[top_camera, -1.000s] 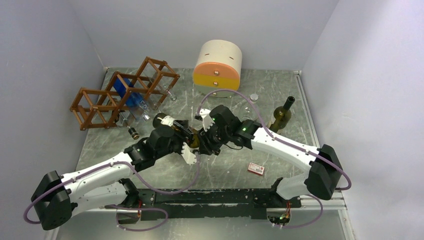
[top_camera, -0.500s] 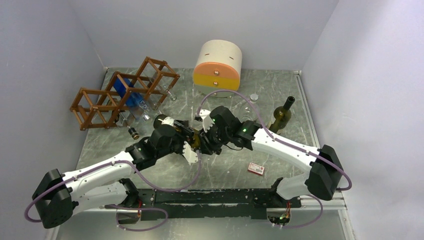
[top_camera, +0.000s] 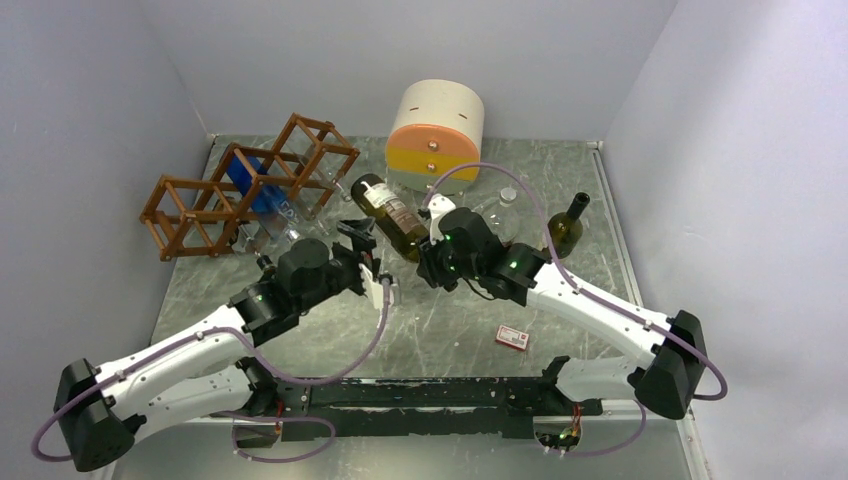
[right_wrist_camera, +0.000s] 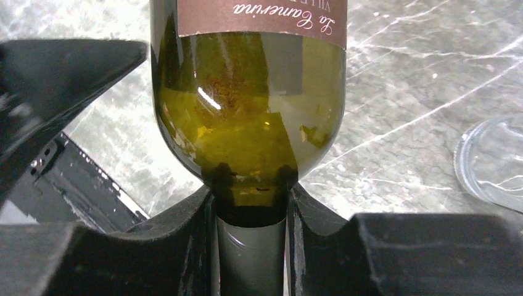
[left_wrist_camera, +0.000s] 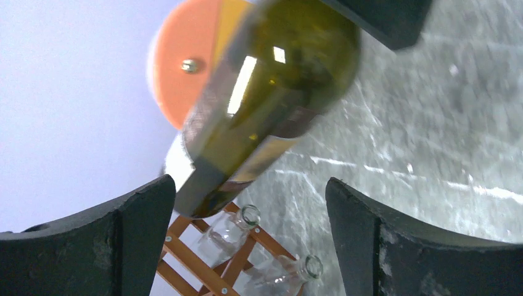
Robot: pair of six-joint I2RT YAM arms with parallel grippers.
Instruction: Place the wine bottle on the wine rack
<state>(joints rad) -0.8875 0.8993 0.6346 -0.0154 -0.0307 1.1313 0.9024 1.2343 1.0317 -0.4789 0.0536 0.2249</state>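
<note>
- The right gripper (right_wrist_camera: 250, 206) is pinched tight on the neck of the wine bottle (top_camera: 392, 214). The bottle hangs in the air over mid-table, base pointing back and left, between the wine rack (top_camera: 250, 185) and the drawer cabinet (top_camera: 435, 130).
- The left gripper (left_wrist_camera: 249, 197) is spread wide and holds nothing; the bottle lies beyond its fingers, not between them.
- I'd call this the carrying step: the bottle is lifted but not yet in the rack.
- Next, I reckon, the base needs swinging further left, lining up with a free diamond cell, then sliding in base first.
- Count: two green wine bottles, one held and a second bottle (top_camera: 564, 230) standing at the right.
- One rack, with at least two clear glass bottles (left_wrist_camera: 231, 231) in it.
- One cabinet and one small red box (top_camera: 512, 337).
</note>
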